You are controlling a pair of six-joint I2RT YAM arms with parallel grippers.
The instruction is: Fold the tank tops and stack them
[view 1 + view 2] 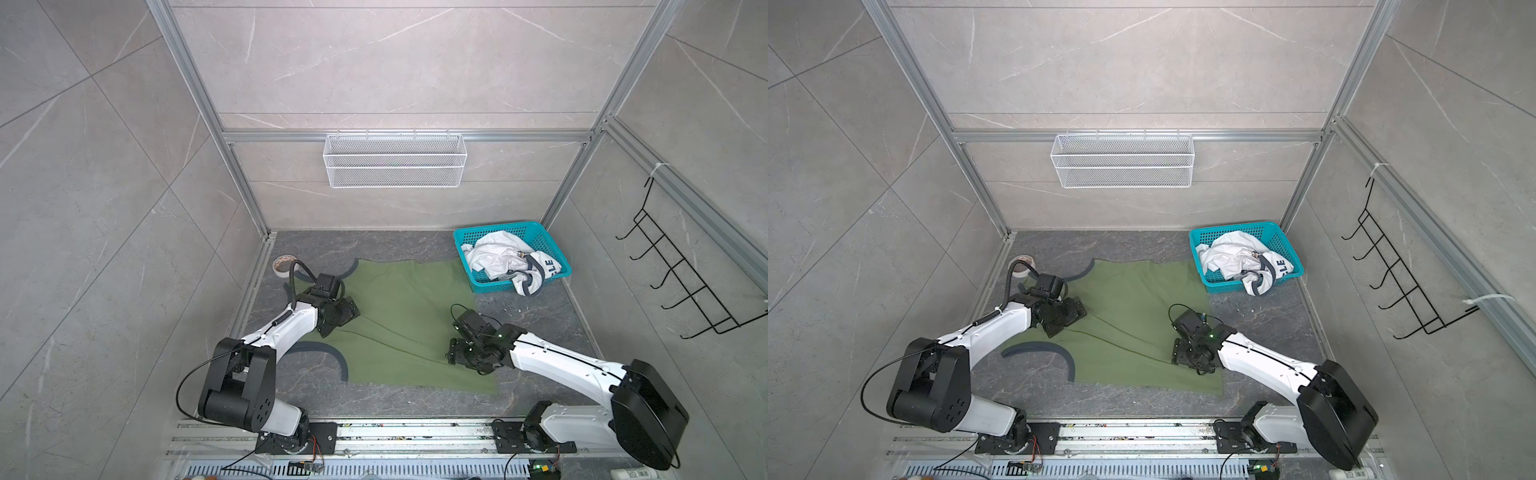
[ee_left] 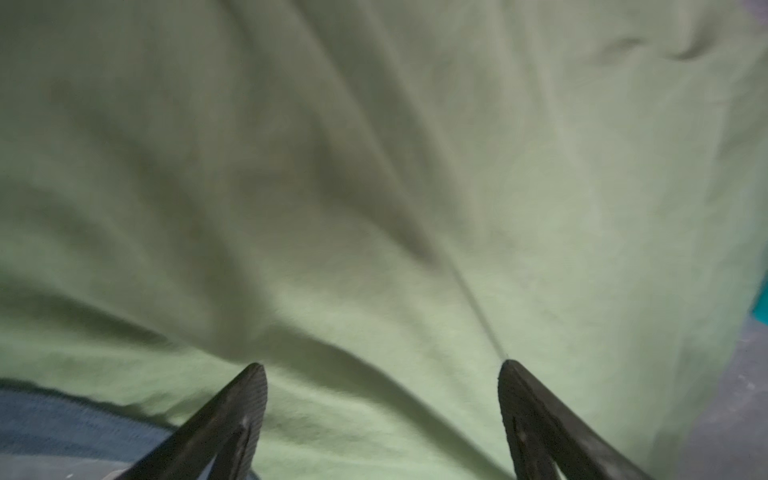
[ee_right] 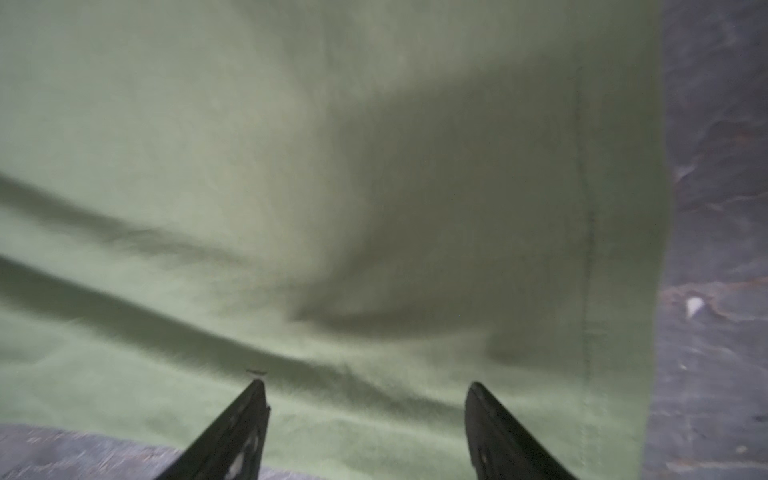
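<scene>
Dark marble tabletop (image 1: 540, 332). Olive green tank top (image 1: 407, 320) is spread flat across its middle w/ the grey-trimmed armholes to the left and the straight hem to the right; it's seen the same in both top views. Teal basket (image 1: 540, 241) sits at the far right, its corner just beside the green top's far-right corner. White tank top (image 1: 494, 257) is crumpled inside the basket, w/ one end hanging over the near rim.

Left gripper (image 1: 338, 318) is over the green top's left part, btwn the two armholes. In the left wrist view it (image 2: 382, 365) is spread wide w/ nothing gripped, tips down at the cloth. Right gripper (image 1: 461, 353) is over the near-right part, close to the hem. It (image 3: 365, 384) is also spread and empty. Can't tell if either set of tips touches the fabric. A long crease runs btwn the two grippers.

Tape roll (image 1: 284, 264) is far left, apart from the top.
</scene>
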